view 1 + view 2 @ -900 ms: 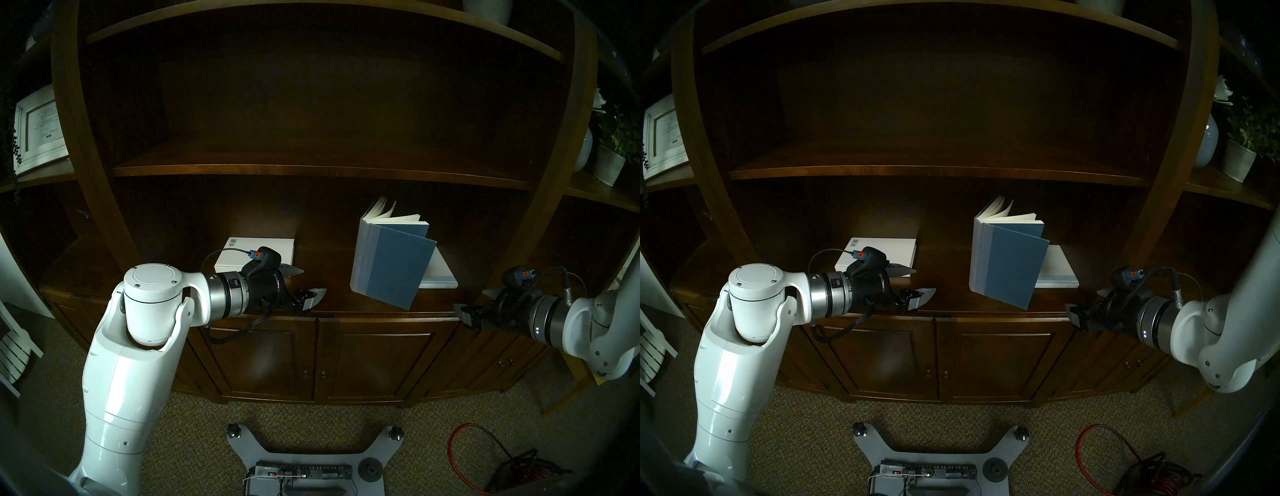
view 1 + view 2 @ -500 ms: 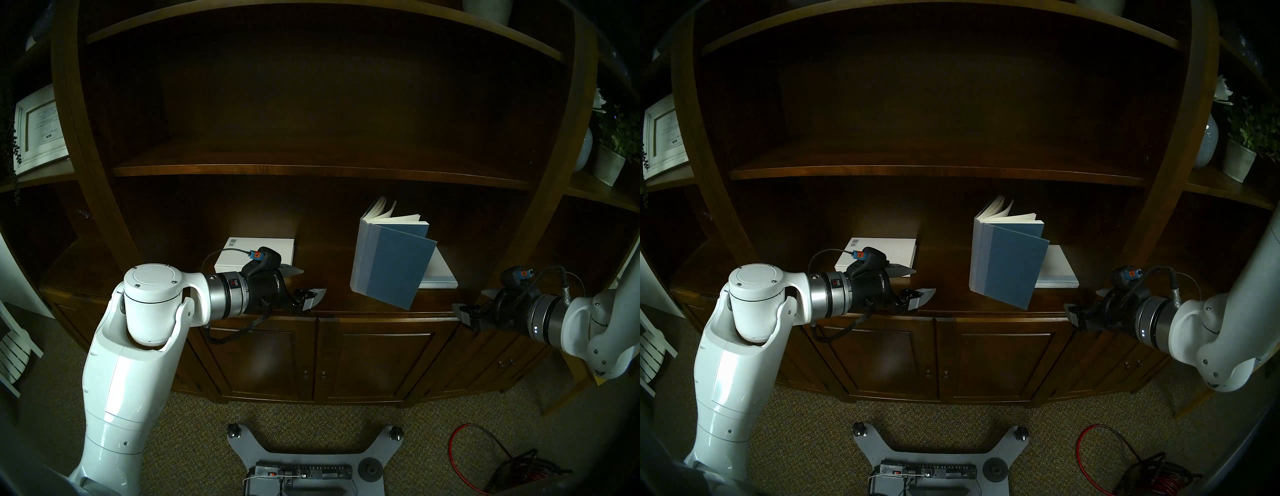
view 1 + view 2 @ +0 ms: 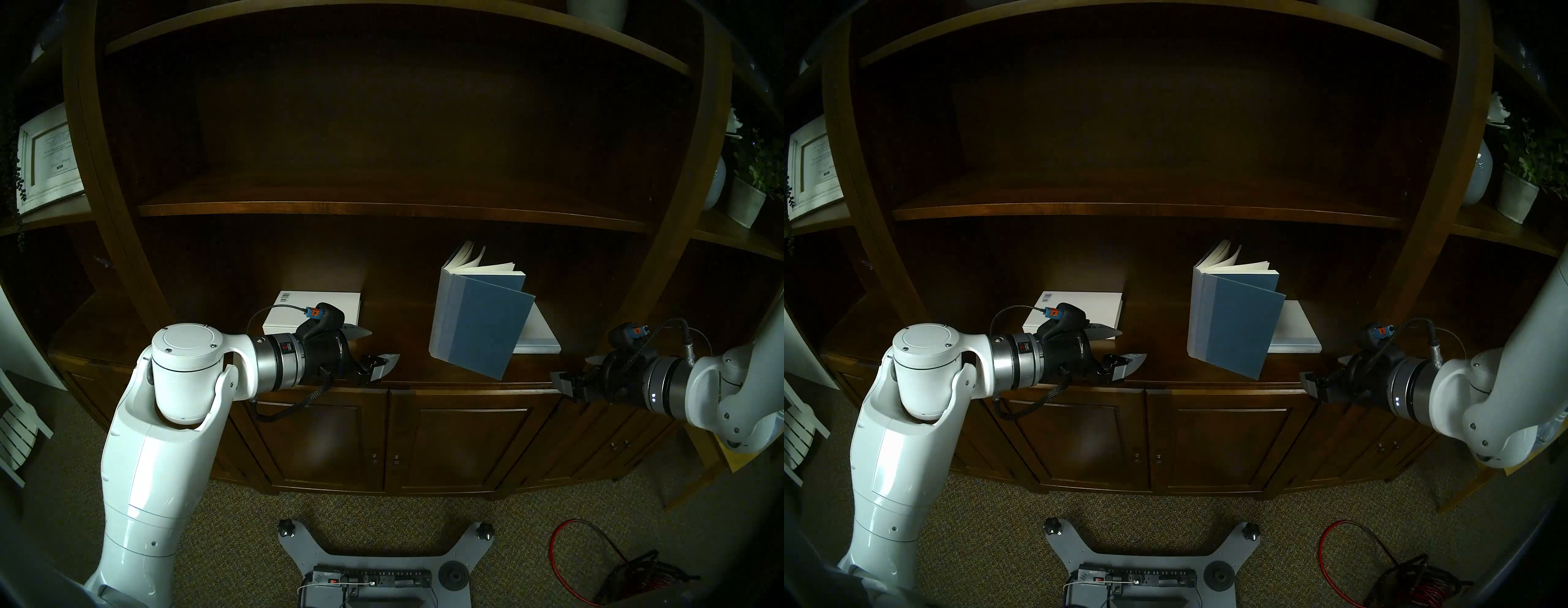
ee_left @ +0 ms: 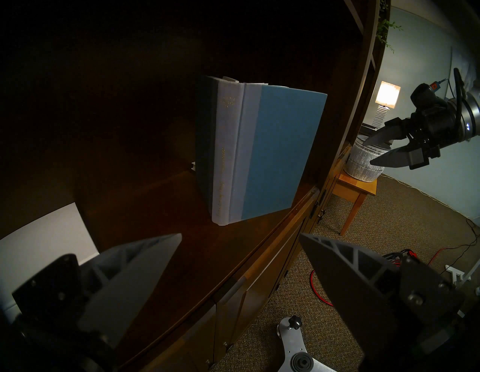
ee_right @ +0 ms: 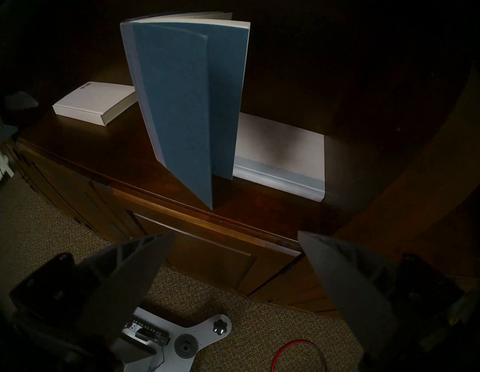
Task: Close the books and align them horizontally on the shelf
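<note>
Since the earlier frames only the right arm has shifted: the right pincer (image 3: 570, 375) has crept a little inward toward the books, while the left arm and all three books sit as they were.

The blue book (image 3: 479, 325) stands upright and splayed open on the shelf (image 3: 407, 365), its pages fanned at the top and its front cover swung toward the worktop's front edge. Just behind its right side lies the white book with the pale blue strip (image 5: 280, 155), flat and closed; whether the two touch is hard to judge in this dim light. Well to the left lies the white book with the barcode (image 3: 314, 308), also flat and closed.

The right pincer hovers off the shelf's front edge, right of the blue book, fingers spread and empty. The left pincer (image 3: 373, 350) hangs over the shelf between the barcode book and the blue one, likewise spread wide and holding nothing.

The step in hand looks like the approach to the one open book. Next the right pincer would need to reach the loose cover and press it toward the pages, probably with the left steadying the spine side so the book does not topple or slide.
</note>
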Robot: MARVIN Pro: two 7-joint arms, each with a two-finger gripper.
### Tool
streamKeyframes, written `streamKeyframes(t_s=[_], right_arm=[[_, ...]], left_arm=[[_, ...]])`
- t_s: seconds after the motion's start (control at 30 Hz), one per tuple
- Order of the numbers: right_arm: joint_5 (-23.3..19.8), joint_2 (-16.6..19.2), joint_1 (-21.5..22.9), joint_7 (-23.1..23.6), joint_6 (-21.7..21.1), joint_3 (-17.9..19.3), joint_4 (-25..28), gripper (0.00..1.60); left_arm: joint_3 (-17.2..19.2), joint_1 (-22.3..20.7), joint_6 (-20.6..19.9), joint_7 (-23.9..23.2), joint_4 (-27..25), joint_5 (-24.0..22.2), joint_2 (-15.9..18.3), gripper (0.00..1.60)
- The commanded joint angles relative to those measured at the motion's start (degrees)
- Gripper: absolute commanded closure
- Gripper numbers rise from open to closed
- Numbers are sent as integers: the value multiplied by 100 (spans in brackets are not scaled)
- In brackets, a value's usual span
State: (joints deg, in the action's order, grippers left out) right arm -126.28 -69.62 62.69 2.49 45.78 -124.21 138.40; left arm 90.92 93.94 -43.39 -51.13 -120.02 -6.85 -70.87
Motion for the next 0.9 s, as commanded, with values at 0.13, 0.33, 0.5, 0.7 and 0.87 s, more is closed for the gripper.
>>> streamKeyframes(t_s=[0.13,0.33,0.5,0.7,0.87], right_arm=[[-284,41,96,149,-352,413,-299,0],[-411,40,-8,128,-537,665,-428,0],[-618,4,-192,-69,-716,990,-572,0],[-781,-70,-354,-331,-833,1287,-659,0],[-932,-145,-521,-585,-930,1602,-729,0]], left_arm=[[5,-112,11,-1,-115,-5,-4,0],[5,-113,11,-1,-115,-5,-4,0],[6,-112,11,-2,-115,-4,-5,0],[6,-112,11,-2,-115,-4,-5,0],[6,-112,11,-2,-115,-4,-5,0]])
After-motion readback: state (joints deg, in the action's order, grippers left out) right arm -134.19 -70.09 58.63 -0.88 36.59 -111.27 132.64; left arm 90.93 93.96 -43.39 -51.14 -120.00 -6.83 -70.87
